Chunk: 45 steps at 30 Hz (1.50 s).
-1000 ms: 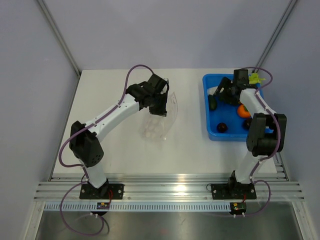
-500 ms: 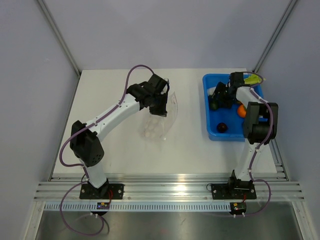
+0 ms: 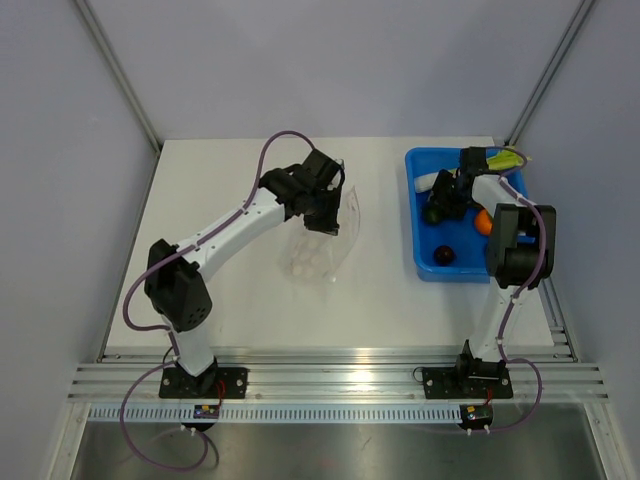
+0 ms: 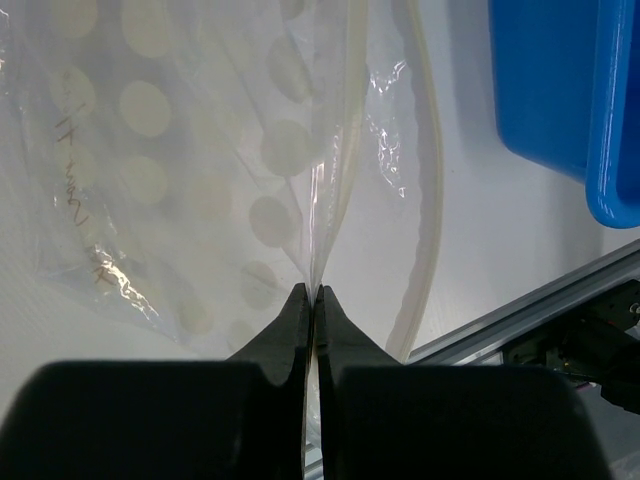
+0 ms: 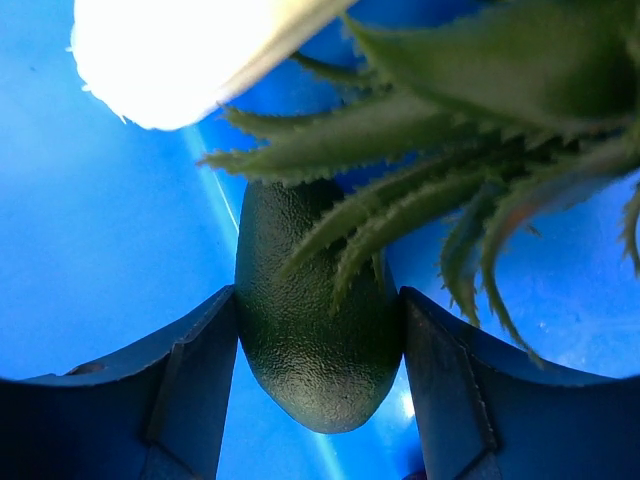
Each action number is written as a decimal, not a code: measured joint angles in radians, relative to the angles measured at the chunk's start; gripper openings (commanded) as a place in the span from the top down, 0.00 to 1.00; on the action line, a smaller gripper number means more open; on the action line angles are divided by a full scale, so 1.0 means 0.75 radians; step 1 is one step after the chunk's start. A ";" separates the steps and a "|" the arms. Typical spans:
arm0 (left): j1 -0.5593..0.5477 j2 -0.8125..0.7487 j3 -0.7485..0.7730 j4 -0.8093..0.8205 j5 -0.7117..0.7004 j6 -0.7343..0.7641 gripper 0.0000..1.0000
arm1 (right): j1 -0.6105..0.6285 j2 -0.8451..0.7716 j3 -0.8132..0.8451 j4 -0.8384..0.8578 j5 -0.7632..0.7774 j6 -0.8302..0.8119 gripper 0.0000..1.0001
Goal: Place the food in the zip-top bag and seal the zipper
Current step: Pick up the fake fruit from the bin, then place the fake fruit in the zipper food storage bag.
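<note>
The blue bin (image 3: 413,215) sits at the back right of the counter (image 3: 230,300) and holds the food. A small dark round piece (image 3: 443,256) lies near its front wall. A small orange piece (image 3: 484,222) shows just beside the right arm (image 3: 515,250). A white piece (image 3: 426,181) rests toward the back left corner. Low inside the bin, the right jaws press against both sides of a dark green bumpy piece (image 5: 315,350), closed only as far as its width allows. Spiky green leaves (image 5: 440,160) hang across the wrist view in front of that piece, and the fruit they belong to is cut off by the frame. A yellow-green thing (image 3: 508,157) at the bin's back rim is too small to make out.

The zip-top bag (image 3: 318,250) hangs from the left jaws above the counter to the left of the bin and apart from it. Its crinkled film shows pale round dots. The left jaws are fully closed, pinching a fold of the bag's edge between their tips. The zipper (image 4: 428,170) appears as a pale strip curving just beside the pinch. A second strip runs up from the jaws, apart from the first, so the mouth looks open there. From above, the arm's wrist hides that edge.
</note>
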 measured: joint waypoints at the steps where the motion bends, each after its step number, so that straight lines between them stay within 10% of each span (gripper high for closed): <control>1: -0.006 0.012 0.013 0.000 -0.001 -0.002 1.00 | 0.000 -0.006 -0.007 0.000 -0.001 0.002 0.31; 5: -0.030 0.077 0.086 0.002 0.001 -0.015 1.00 | 0.000 -0.044 -0.059 -0.002 -0.003 0.022 0.17; 15: -0.058 0.192 0.240 0.001 0.026 -0.038 1.00 | 0.000 -0.125 -0.169 0.001 0.009 0.042 0.54; 37: -0.106 0.394 0.532 -0.006 0.101 -0.044 1.00 | 0.021 -0.940 -0.312 -0.115 0.062 0.132 0.54; 45: -0.106 0.417 0.551 -0.008 0.116 -0.062 1.00 | 0.338 -1.012 -0.315 -0.135 0.027 0.222 0.54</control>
